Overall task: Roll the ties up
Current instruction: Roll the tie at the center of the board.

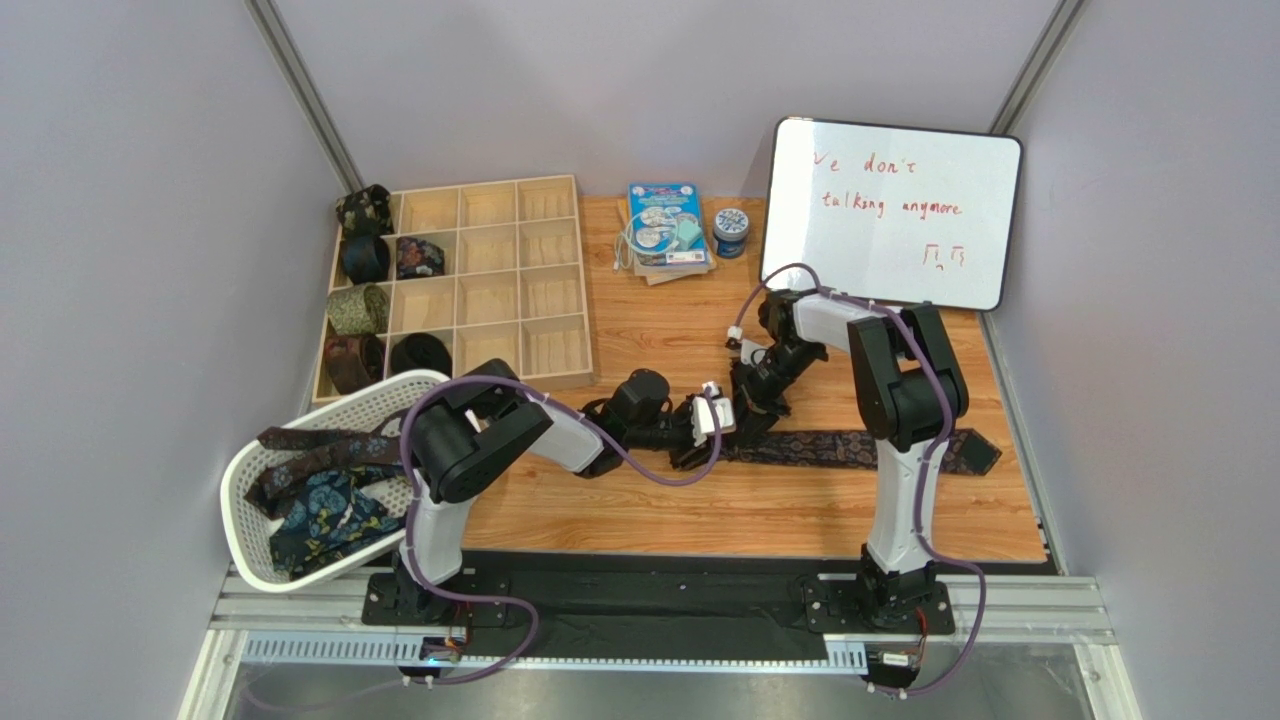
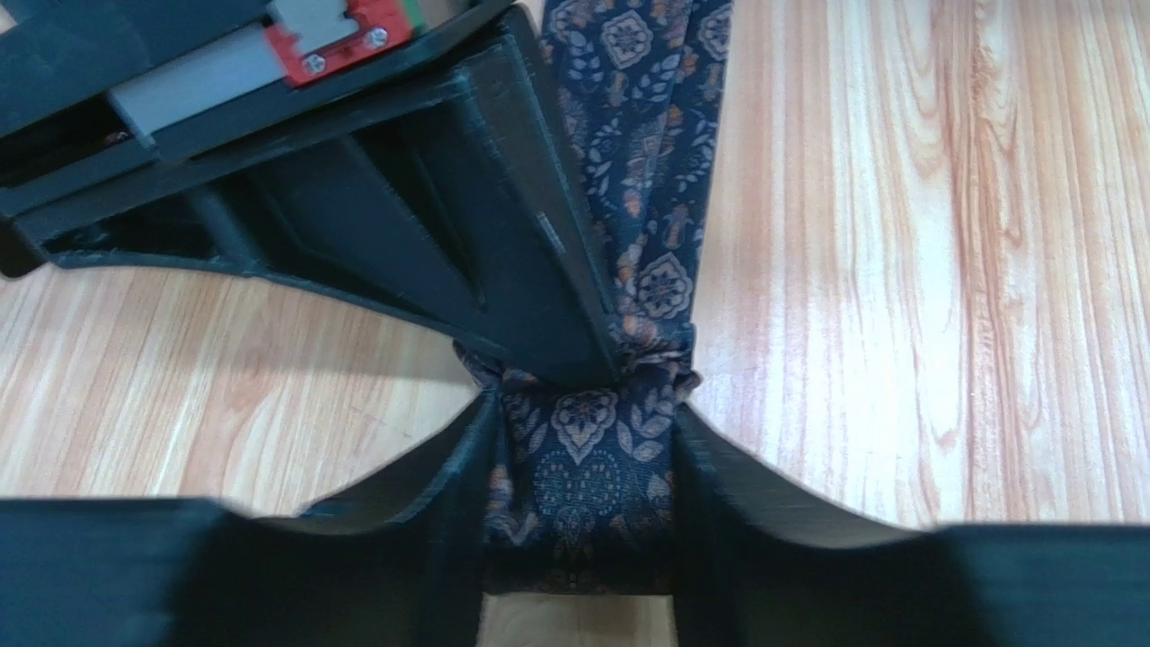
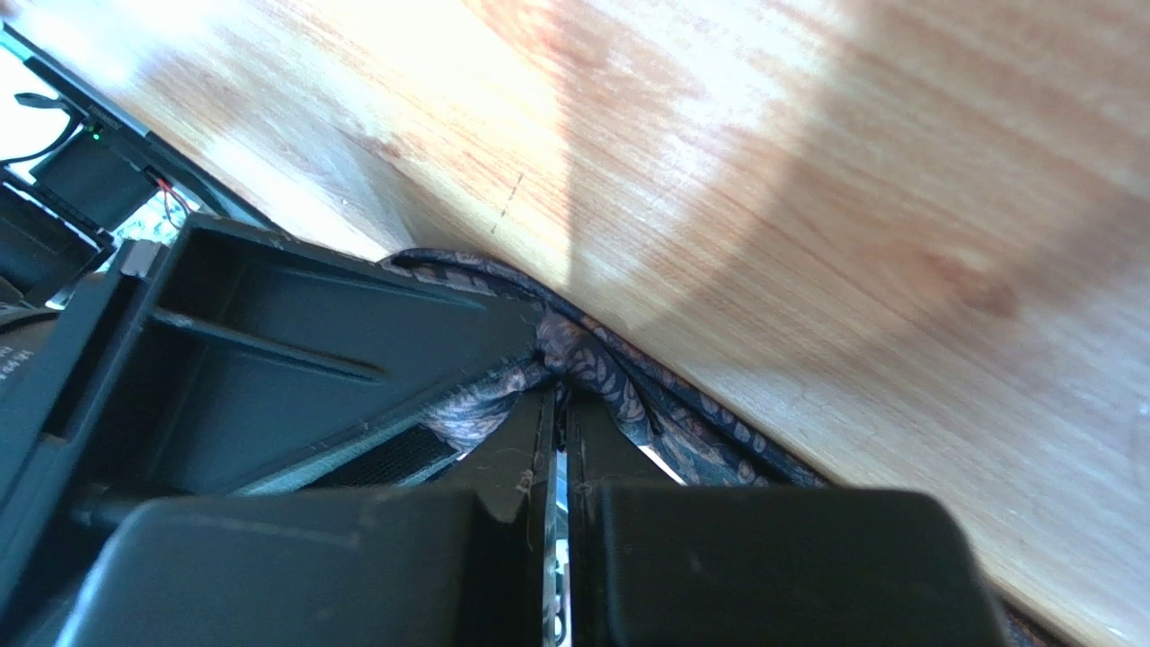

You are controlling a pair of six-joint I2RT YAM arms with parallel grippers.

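Within the left hand's [image 2: 583, 421] grip lies the folded tie [image 2: 635, 135]; right hand [image 3: 558, 394] closed.

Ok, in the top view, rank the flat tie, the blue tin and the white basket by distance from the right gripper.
1. flat tie: at the right gripper itself, on the table.
2. blue tin: beyond it, at the table's far edge.
3. white basket: far off at the near-left corner.

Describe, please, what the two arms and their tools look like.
The left arm and right arm both have white links between bulky black joints. A purple cable loops along each. The left tool and right tool are black plastic, each with two ribbed, wedge-shaped fingers. The right tool carries a small red board with screws.
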